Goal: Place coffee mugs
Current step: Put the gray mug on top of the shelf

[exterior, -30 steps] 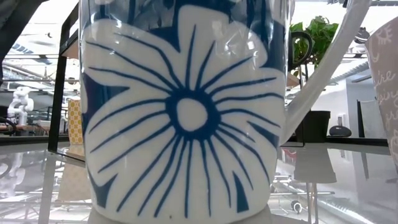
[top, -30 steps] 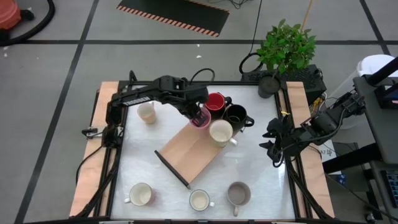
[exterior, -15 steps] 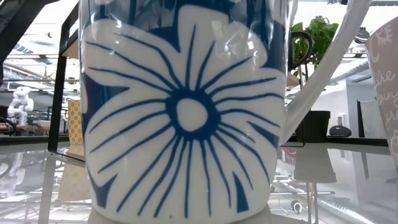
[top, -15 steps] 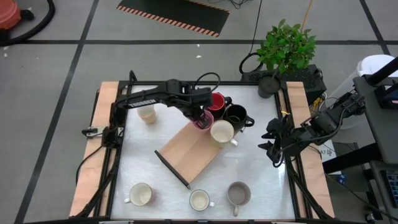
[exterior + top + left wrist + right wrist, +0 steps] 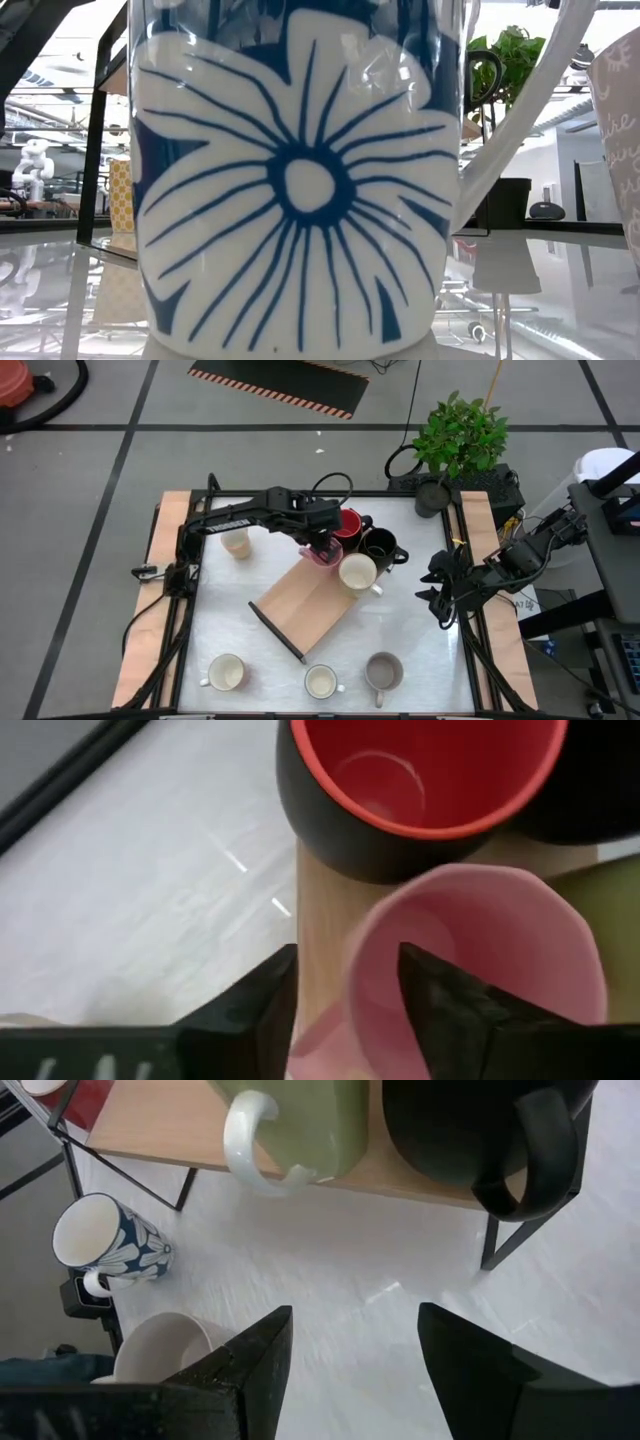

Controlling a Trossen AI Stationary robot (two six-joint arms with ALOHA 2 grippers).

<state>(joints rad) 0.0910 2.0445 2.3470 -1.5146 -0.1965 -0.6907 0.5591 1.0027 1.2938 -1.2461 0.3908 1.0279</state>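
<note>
Eight round, smooth mugs are seen on the white desk (image 5: 420, 650). The pink mug (image 5: 480, 960) is set on the wooden board (image 5: 300, 603) beside the red-and-dark mug (image 5: 420, 790). Its rim sits between the left tool's (image 5: 345, 995) fingers (loosened since a moment ago). The right tool (image 5: 352, 1342) is held wide, empty, at the desk's right edge.
</note>
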